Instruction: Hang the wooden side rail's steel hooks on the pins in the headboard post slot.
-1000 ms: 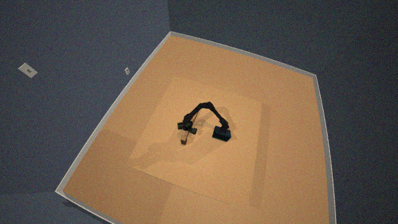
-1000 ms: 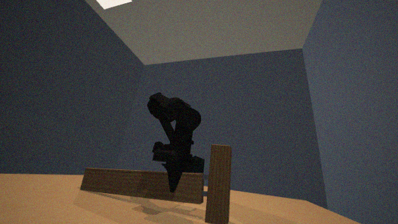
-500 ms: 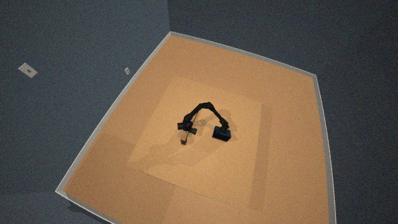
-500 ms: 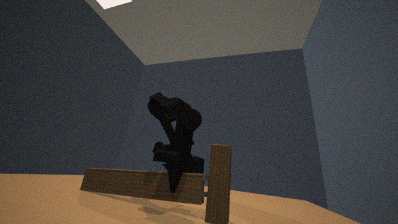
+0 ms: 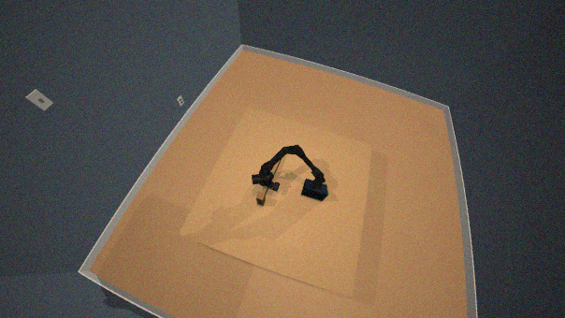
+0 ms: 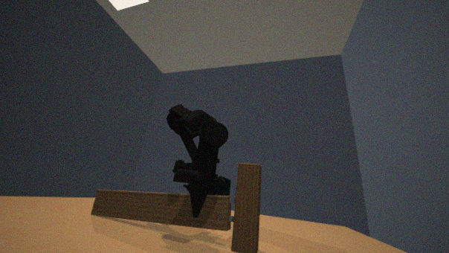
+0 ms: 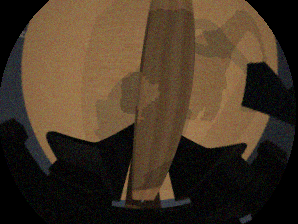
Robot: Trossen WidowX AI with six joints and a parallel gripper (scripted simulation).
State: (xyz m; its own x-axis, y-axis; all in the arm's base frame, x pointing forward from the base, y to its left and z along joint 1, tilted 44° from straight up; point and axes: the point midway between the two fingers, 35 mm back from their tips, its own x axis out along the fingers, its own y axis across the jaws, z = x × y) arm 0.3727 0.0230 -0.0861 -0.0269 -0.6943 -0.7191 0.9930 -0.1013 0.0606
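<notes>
The wooden side rail (image 6: 160, 209) is a long dark plank. Its left end is low near the table and its right end is raised a little. My gripper (image 6: 198, 208) is shut on the rail near its right end, with the black fingers on both faces. The headboard post (image 6: 246, 207) stands upright just right of the rail's end, with a small gap between them where a bit of steel hook (image 6: 231, 217) shows. In the wrist view the rail (image 7: 161, 90) runs away from my gripper (image 7: 149, 127) over the table. In the overhead view my gripper (image 5: 266, 183) is above the post (image 5: 261, 198).
The arm's dark blue base (image 5: 314, 189) sits to the right of the post on the lighter square mat. The base also shows at the right edge of the wrist view (image 7: 268, 90). The table has a raised grey rim.
</notes>
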